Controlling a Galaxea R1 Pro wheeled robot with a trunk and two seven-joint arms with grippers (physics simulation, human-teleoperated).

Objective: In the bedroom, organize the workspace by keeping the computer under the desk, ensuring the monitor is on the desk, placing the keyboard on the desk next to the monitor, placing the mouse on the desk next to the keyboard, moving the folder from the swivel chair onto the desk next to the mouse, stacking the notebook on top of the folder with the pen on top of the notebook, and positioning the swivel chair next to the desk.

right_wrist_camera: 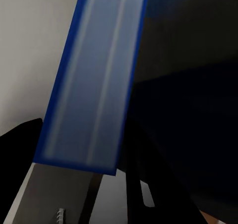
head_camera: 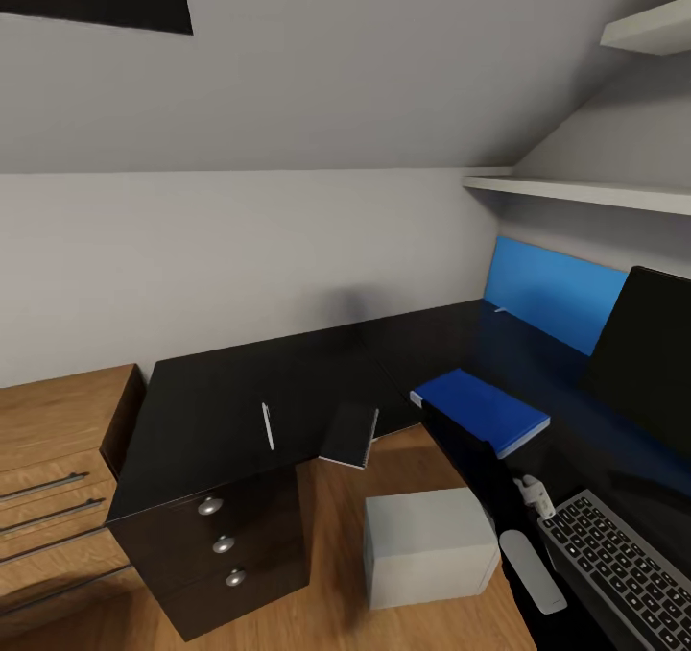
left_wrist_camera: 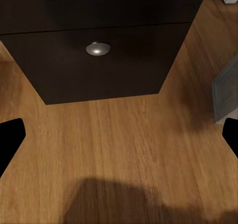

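Keyboard [head_camera: 614,565], at 5 o'clock in the head view, lies on the right wing of the table [head_camera: 288,363], its near end cut by the frame. Computer [head_camera: 427,545], at 6 o'clock, stands on the floor [left_wrist_camera: 124,135] in the crook of the L, just beside the drawers [head_camera: 223,543]. Folder [head_camera: 480,411], at 3 o'clock, is held between the right fingers, over the table close to its inner edge. Notebook [head_camera: 350,435], at centre, overhangs that inner corner. Pen [head_camera: 267,425] lies just beside it toward 9 o'clock, well in from the edge. Monitor [head_camera: 643,363] stands at 3 o'clock, with a blue panel [head_camera: 552,296] behind it toward 2 o'clock. Left fingers [left_wrist_camera: 11,140] stand apart, empty, low over the floor before the bottom drawer. Right fingers hold the folder. Hazards, as judged: the notebook is likeliest to fail, since a brush from above could tip it off onto the computer or floor. The thin pen may roll or slip from a pinch, and the folder could be knocked from the grip. Room: the table is bare and wide from the pen toward 12 o'clock. The floor gap between drawers and computer is narrow for the base.
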